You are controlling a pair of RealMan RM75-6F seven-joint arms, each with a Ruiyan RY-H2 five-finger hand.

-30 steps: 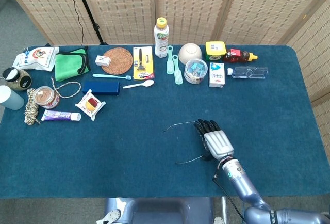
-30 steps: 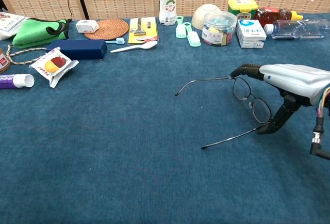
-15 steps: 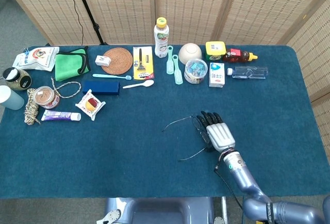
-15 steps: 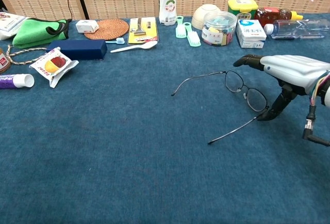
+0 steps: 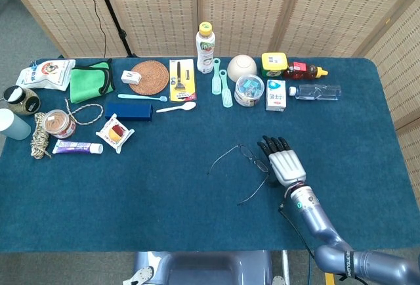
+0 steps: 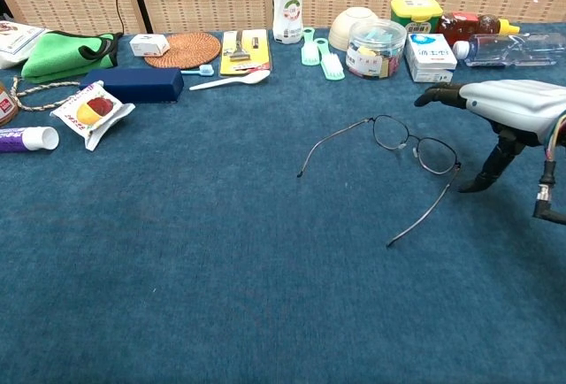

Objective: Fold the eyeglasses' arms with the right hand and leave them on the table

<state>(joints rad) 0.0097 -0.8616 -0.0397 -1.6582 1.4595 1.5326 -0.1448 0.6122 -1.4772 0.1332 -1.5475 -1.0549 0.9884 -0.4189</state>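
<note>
We see the eyeglasses [image 6: 407, 149] lying on the blue worktop [image 6: 177, 260] a little right of centre, both arms unfolded and splayed out across the cloth, one reaching toward the middle of the worktop and the other toward the near edge. Our right hand [image 6: 508, 119] sits just beside them on their right, palm down with the fingers stretched forward and slightly apart, the thumb angled down to the cloth close to the frame's right end; it holds nothing, and in the chest view a small gap shows between thumb and frame. In the head view the right hand [image 5: 283, 162] lies next to the lenses [image 5: 252, 159], fingertips pointing toward the back of the worktop. Our left hand appears in neither view. Along the far edge stand a bottle [image 5: 205, 47], a round woven mat [image 5: 149, 77], a green cloth [image 5: 88, 83], a pale bowl [image 5: 241, 65] and a dark blue case [image 5: 128, 111].
</note>
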